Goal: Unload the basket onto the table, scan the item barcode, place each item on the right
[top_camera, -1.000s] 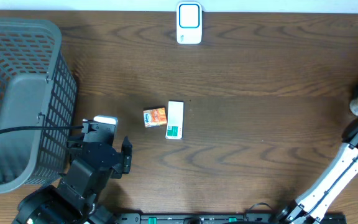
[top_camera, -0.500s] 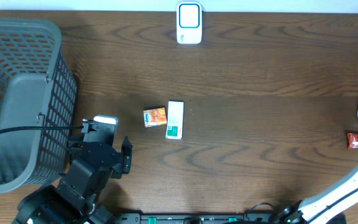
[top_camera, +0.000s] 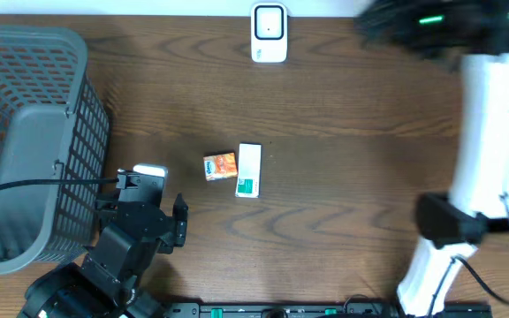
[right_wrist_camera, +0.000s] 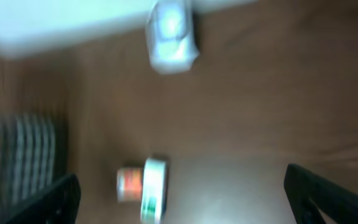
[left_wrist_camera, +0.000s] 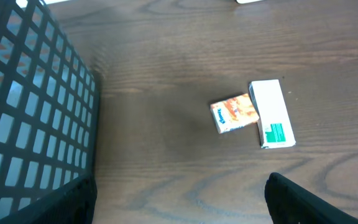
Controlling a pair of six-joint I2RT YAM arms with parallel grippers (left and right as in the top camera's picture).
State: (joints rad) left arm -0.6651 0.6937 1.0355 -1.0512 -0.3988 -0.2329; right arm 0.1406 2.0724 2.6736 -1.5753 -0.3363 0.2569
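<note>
Basket (top_camera: 25, 141) of grey plastic mesh stands well to the left of the white box (top_camera: 249, 170), at the table's (top_camera: 360, 177) left edge, with a dark cable running across it.

Nearer than the white box and to its left, the left arm (top_camera: 131, 243) is held high at the table's front edge. In its wrist view the left gripper (left_wrist_camera: 179, 186) has its jaws spread wide with nothing between them but bare wood. The basket wall fills that view's left side.

An orange pack (top_camera: 220, 166) lies flat just left of the white box, touching its long side and slightly tilted against it. The white box itself lies flat near the middle of the table, long axis running front to back, with a green patch on its nearer end. Neither gripper touches either one.

Beyond the white box, well apart from it at the far edge, a white scanner (top_camera: 269, 33) with a blue-rimmed face stands.

Far to the right of the white box, the right arm (top_camera: 493, 132) shows large and blurred. Its wrist view is blurred too, but the right gripper (right_wrist_camera: 179, 180) has both fingers standing far apart and empty, high above the table, beyond the white box and orange pack and to their right.
</note>
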